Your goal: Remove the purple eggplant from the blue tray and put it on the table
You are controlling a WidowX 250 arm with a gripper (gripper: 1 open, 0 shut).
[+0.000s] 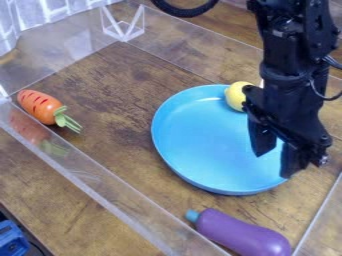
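Observation:
The purple eggplant (249, 236) lies on its side on the table (120, 85) near the front right corner, just outside the blue tray (201, 135); its teal stem end points left. My black gripper (282, 162) hangs over the right part of the tray, pointing steeply down, behind and above the eggplant. Its fingers (263, 140) stand apart with nothing between them, so it is open. The arm hides the tray's right rim.
A yellow lemon (238, 95) sits on the tray's far edge, right beside the gripper. An orange carrot (40, 107) lies at the table's left. Clear acrylic walls (80, 175) border the table, and a clear holder (124, 20) stands at the back.

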